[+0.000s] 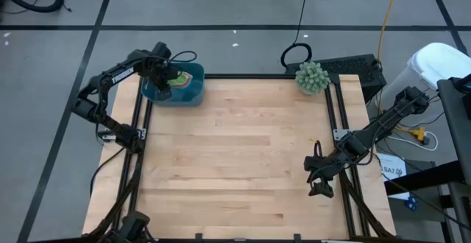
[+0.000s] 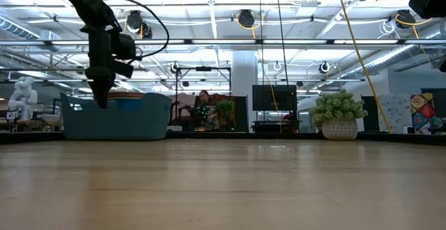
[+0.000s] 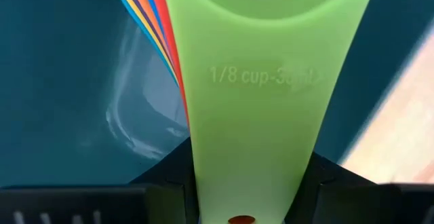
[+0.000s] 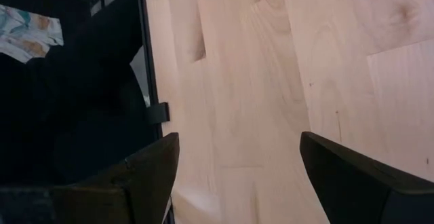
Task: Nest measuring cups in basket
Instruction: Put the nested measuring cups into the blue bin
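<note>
I have the left gripper (image 1: 163, 79) down over the basket (image 1: 193, 88), which sits at the far left corner of the table (image 1: 235, 162). Its fingers are clamped on the flat handle of the green measuring cup (image 3: 261, 102), one dark finger (image 3: 169, 176) pressing each long edge of the handle. That handle is a pale, slightly translucent lime green with raised lettering reading "1/8 cup" along its face, and a small orange spot shows at the gripped end.

The handle's long axis runs straight out from between my fingers, with the bowl end pointing away from the wrist and down into the basket. Behind the green handle I can see a fan of other cup handles (image 3: 152, 20), thin edges of red, orange, yellow and blue, stacked close together and splayed slightly to one side of the green one. I cannot tell how many cups are in that stack. Everything sits inside the teal walls of the basket.

From the low view the left arm comes down into the basket's opening, and the cups themselves are partly visible above its wall.

The right gripper (image 1: 321, 178) waits near the right edge of the table, toward the near side, fingers spread wide over bare wood and holding nothing.
</note>
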